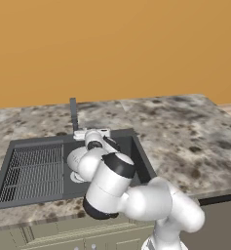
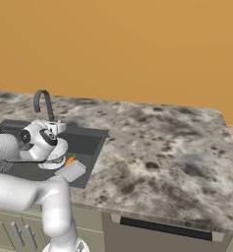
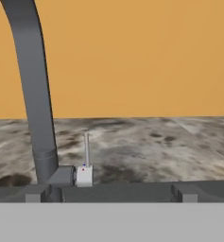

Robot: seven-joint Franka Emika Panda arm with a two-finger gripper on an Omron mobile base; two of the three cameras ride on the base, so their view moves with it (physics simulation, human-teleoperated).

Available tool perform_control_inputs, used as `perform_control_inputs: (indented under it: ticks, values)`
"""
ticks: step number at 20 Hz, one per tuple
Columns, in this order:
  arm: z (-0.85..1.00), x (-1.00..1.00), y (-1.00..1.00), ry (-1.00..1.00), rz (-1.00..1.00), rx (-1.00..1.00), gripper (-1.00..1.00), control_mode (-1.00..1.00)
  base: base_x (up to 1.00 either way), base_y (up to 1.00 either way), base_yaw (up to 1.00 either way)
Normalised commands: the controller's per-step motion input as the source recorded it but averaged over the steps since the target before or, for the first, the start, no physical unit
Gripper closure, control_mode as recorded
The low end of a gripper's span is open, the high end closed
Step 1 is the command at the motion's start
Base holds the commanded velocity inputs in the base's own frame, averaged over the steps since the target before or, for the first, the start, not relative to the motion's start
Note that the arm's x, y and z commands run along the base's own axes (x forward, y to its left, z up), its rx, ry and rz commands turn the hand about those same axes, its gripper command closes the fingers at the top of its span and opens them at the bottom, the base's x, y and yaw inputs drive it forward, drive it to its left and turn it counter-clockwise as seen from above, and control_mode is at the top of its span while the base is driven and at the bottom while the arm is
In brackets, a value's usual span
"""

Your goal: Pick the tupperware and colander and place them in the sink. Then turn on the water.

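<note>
You see the arm bent low over the sink [image 1: 136, 151], w/ the hand close in front of the faucet [image 2: 43, 104] at the back rim. In the right base view the gripper [image 2: 59, 128] sits at the end of the white wrist, just beside the faucet base. You cannot see the finger tips clearly in any view, but the jaws stand wide apart and they hold nothing.

The tupperware [image 2: 71, 171] lies inside the basin, near the front right corner, flat on the dark bottom. Next to it, touching or almost, there is a small orange thing like a carrot [image 2: 70, 160]. The colander [image 2: 56, 156] is also in the basin; you see only its white rim under the wrist in the right base view, approx. in the middle, and in the left base view a white piece of it [image 1: 77, 177] shows left of the arm. The ribbed drainboard [image 1: 31, 172] is on the left part of the sink.

In the hand view you look straight at the faucet neck [image 3: 35, 94], which goes up on the left and curves out at the top. Just right of its base is a small white block w/ a thin upright lever [image 3: 86, 160]. Behind it runs the marbled counter [image 3: 156, 146] and the orange wall [image 3: 142, 52].
</note>
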Motion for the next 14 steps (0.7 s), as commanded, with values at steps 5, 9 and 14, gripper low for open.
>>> perform_control_inputs:
  ticks: [5, 9, 14]
  values:
    - [-0.06, 0.27, 0.0, 0.0, 0.0, 0.0, -1.0, -1.0, 0.0, 0.0, 0.0]
    - [-0.06, 0.22, 0.0, 0.0, 0.0, 0.0, -1.0, -1.0, 0.0, 0.0, 0.0]
    - [-0.06, 0.17, 0.0, 0.0, 0.0, 0.0, -1.0, -1.0, 0.0, 0.0, 0.0]
